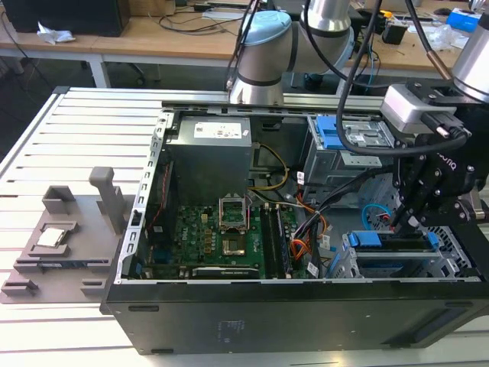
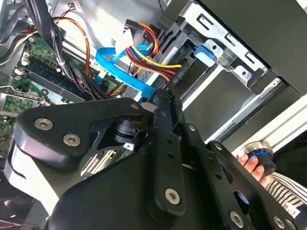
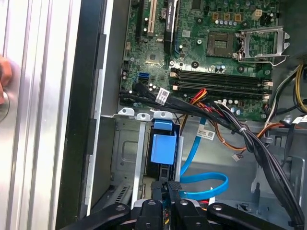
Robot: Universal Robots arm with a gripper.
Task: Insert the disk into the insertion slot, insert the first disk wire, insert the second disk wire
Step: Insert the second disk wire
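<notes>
Exterior view. Open computer case point(image 1: 306, 306) lying on slatted tabletop point(image 1: 76, 138), centre to lower right of frame. Green motherboard point(image 1: 221, 229) mid-frame, grey power supply point(image 1: 210, 157) above it. Arm enters from upper right; end effector point(image 1: 403, 218) down inside the case at right edge, fingertips pointing at the low drive bay. The disk point(image 1: 390, 241) in blue carrier seated in the insertion slot point(image 1: 397, 267) at lower right, label hidden, slot partly cut by case wall. The second disk wire point(image 1: 372, 212) a blue loop just left of the fingertips, half hidden. Taller cage point(image 1: 351, 141) with blue latch above. Grey fixture point(image 1: 69, 237) at lower left.

Second wrist view. Black end effector point(image 2: 165, 103) body fills lower half; fingers point(image 2: 163, 124) drawn together, tips pressed near a connector at frame centre, whether anything is pinched not clear. The second disk wire point(image 2: 120, 69) curls upper centre. Bundle of red, yellow, orange wires point(image 2: 151, 52) crosses it; the first disk wire not separable from that bundle. A person's hand point(image 2: 252, 165) at lower right, partly behind the linkage, on a knob.

First wrist view. End effector point(image 3: 168, 189) at bottom centre, fingers together, tips just short of the carrier's blue handle point(image 3: 161, 143). The disk hidden beneath. The second disk wire point(image 3: 204, 184) loops at lower centre-right. Motherboard point(image 3: 216, 48) across the top.
</notes>
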